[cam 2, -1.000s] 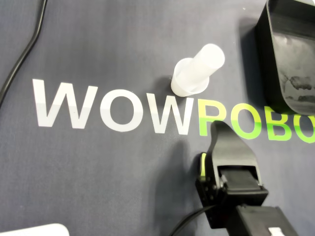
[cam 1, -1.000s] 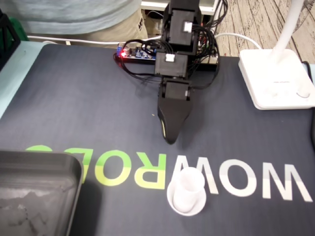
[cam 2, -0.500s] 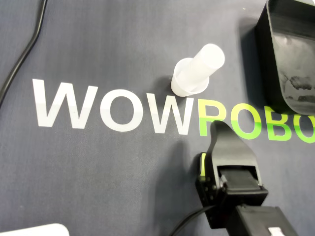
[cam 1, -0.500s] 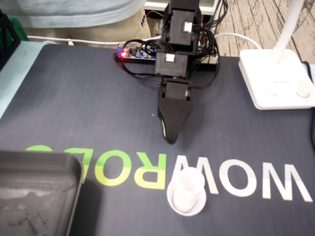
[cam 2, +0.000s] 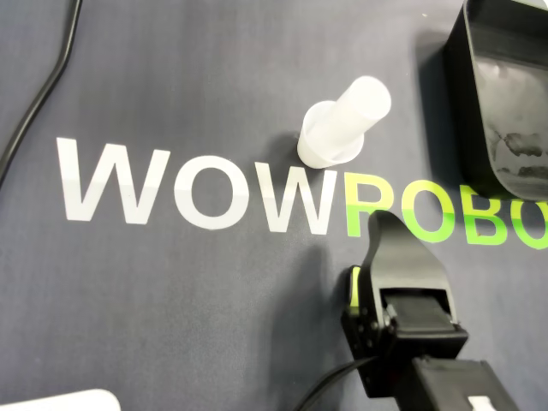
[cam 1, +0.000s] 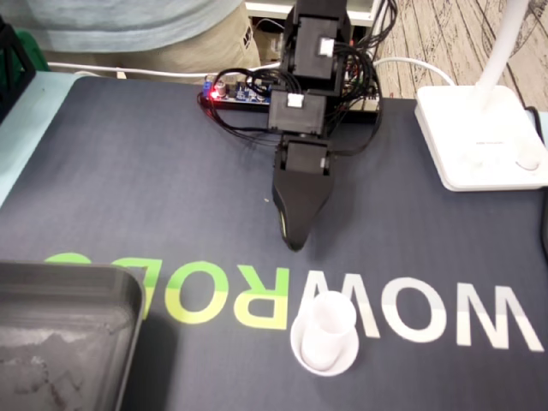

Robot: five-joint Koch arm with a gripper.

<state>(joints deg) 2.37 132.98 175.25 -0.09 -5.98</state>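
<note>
The gripper (cam 1: 295, 242) is pointing toward the upright white cup (cam 1: 325, 338), sitting near it without touching, and showing only one tip, so I cannot tell whether the claw is parted.

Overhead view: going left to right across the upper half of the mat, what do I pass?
Black cable → white cup → black tray.

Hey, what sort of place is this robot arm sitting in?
Probably a hobbyist's desk or small robotics workspace: a dark mat printed WOWROBO, a bare circuit board with tangled cables behind the arm, and a white desk lamp base.
</note>
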